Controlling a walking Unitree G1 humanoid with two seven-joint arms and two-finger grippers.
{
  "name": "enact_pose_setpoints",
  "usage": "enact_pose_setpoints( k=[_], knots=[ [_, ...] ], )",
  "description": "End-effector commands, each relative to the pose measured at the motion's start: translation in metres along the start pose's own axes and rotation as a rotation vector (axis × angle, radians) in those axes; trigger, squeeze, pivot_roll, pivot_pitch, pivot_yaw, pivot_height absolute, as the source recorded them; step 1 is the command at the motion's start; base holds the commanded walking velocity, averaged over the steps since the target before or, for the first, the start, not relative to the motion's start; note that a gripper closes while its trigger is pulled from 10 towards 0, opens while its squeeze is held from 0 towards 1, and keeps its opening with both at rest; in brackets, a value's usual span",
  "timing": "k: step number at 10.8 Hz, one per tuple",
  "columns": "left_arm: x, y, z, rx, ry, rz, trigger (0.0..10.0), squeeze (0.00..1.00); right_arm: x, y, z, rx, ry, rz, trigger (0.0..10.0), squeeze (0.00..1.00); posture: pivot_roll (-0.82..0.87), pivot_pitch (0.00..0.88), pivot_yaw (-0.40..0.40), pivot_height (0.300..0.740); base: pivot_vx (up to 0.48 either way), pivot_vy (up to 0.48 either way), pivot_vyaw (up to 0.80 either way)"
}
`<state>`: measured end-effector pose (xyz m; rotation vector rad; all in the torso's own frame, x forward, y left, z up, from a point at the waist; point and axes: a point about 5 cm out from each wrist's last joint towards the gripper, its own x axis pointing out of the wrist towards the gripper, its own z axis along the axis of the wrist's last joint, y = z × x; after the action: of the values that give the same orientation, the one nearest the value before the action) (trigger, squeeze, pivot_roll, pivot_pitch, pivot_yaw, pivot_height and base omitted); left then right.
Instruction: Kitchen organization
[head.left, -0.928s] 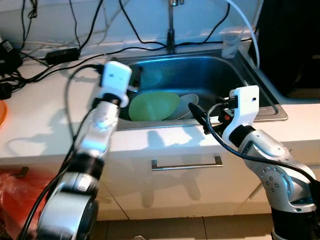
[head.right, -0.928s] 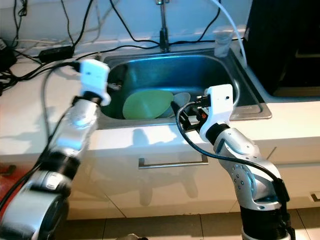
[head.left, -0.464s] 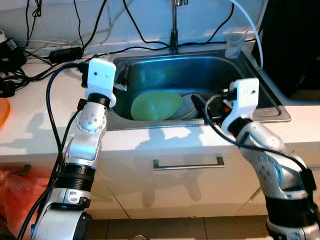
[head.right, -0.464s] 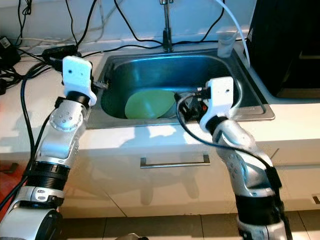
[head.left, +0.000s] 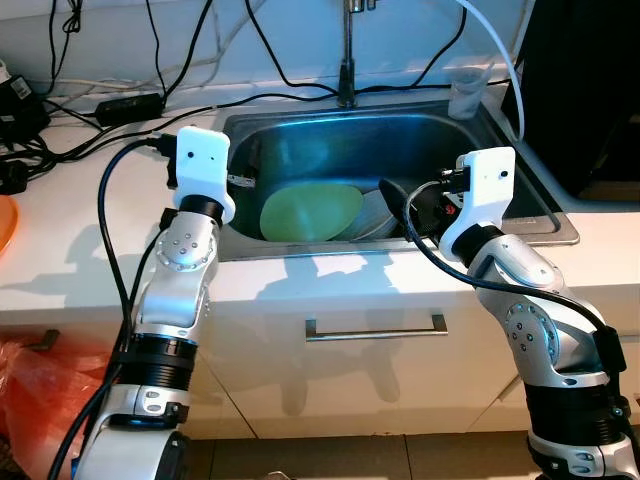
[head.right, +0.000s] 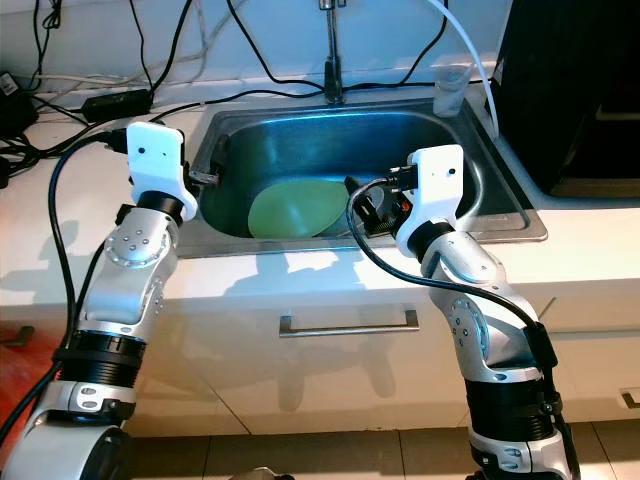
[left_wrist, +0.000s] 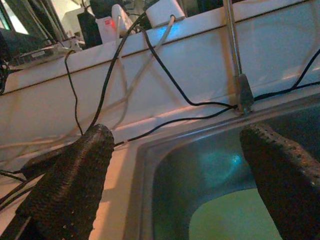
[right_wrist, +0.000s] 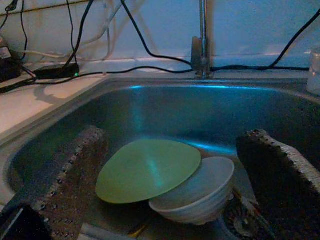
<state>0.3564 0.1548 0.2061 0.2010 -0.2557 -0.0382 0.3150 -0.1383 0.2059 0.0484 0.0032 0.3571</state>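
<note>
There, green plate (right_wrist: 149, 169) on a white bowl (right_wrist: 198, 192) in the sink (head.left: 480, 150), just beyond the empty, wide-open right hand (right_wrist: 170, 175).

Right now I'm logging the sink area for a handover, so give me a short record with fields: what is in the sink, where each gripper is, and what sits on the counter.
sink: steel basin set in a white counter
in sink: green plate leaning on a pale bowl
tap: at the back rim, middle
plastic cup: back right corner of the rim
left gripper: open, over the sink's left edge
right gripper: open, pointing at plate and bowl, touching neither
counter, left: black cables
</note>
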Motion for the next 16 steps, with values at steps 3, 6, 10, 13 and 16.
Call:
enact_pose_setpoints(
  k=[3, 6, 10, 13, 16],
  knots=[
    [-0.005, -0.008, -0.007, -0.041, 0.030, 0.001, 10.0, 0.00, 0.003, 0.000, -0.002, -0.031, -0.009, -0.039, 10.0, 0.00, -0.01, 0.000, 0.077, 0.740, 0.000, 0.000, 0.00],
    [-0.002, 0.004, -0.012, -0.027, 0.051, 0.053, 10.0, 0.00, 0.002, 0.000, -0.003, -0.042, -0.011, -0.051, 10.0, 0.00, -0.01, 0.000, 0.067, 0.740, 0.000, 0.000, 0.46],
    [0.001, 0.013, -0.011, -0.055, 0.056, 0.087, 10.0, 0.00, 0.001, -0.002, -0.006, -0.040, -0.002, -0.058, 10.0, 0.00, -0.01, 0.000, 0.064, 0.740, 0.000, 0.000, 0.00],
    [0.004, 0.008, -0.007, -0.056, 0.050, 0.059, 10.0, 0.00, 0.001, -0.002, -0.007, -0.033, 0.004, -0.064, 10.0, 0.00, -0.01, 0.000, 0.069, 0.740, 0.000, 0.000, -0.41],
    [0.005, 0.010, -0.008, -0.106, 0.076, 0.072, 10.0, 0.00, 0.001, -0.001, -0.006, -0.038, 0.000, -0.061, 10.0, 0.00, -0.01, 0.000, 0.071, 0.740, 0.000, 0.000, 0.00]
  ],
)
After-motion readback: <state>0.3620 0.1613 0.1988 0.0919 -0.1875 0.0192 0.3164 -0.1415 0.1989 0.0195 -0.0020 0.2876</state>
